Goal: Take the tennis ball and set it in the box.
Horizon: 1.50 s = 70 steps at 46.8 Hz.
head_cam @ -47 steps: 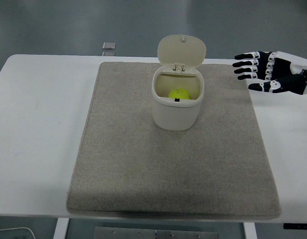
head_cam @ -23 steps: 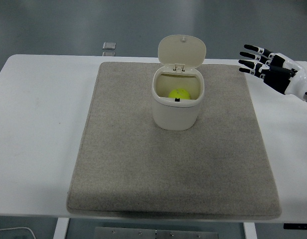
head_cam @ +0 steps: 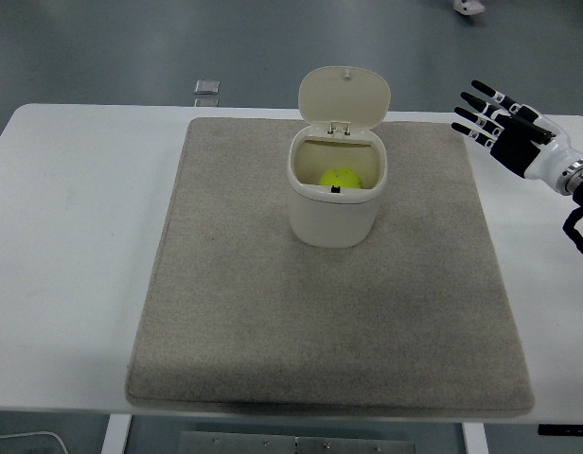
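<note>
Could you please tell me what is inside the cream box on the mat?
The box stands with its lid flipped up, and a yellow-green tennis ball lies inside. Only the ball's top shows; the front wall hides its lower part and the box floor.

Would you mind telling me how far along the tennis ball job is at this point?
It looks done: the tennis ball lies inside the box, whose lid stands open on the mat. Nothing is in hand; the right hand is empty, fingers spread, off the mat's right edge over the table. Nothing appears left to do.
</note>
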Each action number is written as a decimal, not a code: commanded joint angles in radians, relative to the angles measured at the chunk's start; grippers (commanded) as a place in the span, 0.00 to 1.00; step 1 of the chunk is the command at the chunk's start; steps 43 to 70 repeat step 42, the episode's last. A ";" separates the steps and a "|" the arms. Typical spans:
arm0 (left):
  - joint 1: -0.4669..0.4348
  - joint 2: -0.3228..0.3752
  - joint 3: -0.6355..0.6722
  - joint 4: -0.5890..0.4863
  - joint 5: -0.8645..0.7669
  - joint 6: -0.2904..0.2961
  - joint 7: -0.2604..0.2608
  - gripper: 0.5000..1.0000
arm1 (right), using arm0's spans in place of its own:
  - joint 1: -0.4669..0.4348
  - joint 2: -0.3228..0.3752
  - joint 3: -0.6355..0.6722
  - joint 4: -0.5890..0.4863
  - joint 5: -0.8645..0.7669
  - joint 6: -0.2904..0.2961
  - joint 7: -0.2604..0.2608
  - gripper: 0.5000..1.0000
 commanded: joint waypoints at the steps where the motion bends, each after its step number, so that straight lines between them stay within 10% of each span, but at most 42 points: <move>1: 0.000 0.000 -0.001 0.000 0.000 0.000 0.000 0.98 | -0.005 0.005 -0.001 0.000 0.026 -0.004 0.000 0.71; 70: 0.000 0.000 -0.001 0.000 0.000 0.000 0.000 0.98 | 0.001 0.029 0.038 0.002 0.011 -0.037 0.014 0.83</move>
